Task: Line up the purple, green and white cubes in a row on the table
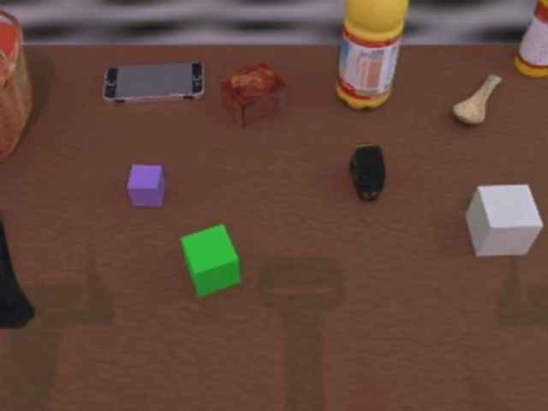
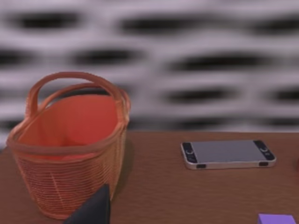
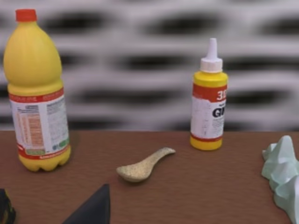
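Waiting to start | purple cube (image 1: 145, 185), green cube (image 1: 211, 259), white cube (image 1: 503, 219) scattered on worktop (image 1: 394, 342), no row yet | neither gripper's state can be told.

The small glue bottle (image 3: 210, 103) reads "3D" and "G"; nothing else legible.

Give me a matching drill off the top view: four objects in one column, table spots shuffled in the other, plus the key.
Things:
1. purple cube
2. green cube
3. white cube
4. phone

Places:
A. near the table's right edge
B. far left part, beside the reddish block
C. nearest the table's middle, closer to the camera than the purple one
D. left half, between the phone and the green one

Pairs: 1-D, 2-C, 3-A, 4-B
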`<control>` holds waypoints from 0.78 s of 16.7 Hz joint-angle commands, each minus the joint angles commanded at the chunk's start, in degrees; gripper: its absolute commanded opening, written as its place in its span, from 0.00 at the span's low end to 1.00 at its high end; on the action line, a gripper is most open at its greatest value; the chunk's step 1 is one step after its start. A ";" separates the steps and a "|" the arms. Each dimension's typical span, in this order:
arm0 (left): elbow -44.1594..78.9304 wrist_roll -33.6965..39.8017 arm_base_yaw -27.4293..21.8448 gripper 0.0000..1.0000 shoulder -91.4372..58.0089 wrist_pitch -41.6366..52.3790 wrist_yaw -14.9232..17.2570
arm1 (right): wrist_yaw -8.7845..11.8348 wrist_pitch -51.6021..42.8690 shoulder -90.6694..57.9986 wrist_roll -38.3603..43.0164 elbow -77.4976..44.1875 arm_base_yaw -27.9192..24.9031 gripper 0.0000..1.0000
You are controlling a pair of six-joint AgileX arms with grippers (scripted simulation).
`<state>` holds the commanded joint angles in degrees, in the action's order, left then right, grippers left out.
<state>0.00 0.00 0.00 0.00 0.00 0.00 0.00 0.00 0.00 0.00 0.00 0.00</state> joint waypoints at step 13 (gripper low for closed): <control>35.73 3.00 -3.80 1.00 -38.94 21.42 0.08 | 0.00 0.00 0.00 0.00 0.00 0.00 1.00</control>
<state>35.73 3.00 -3.80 -38.94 21.42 0.08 0.00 0.00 0.00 0.00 0.00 0.00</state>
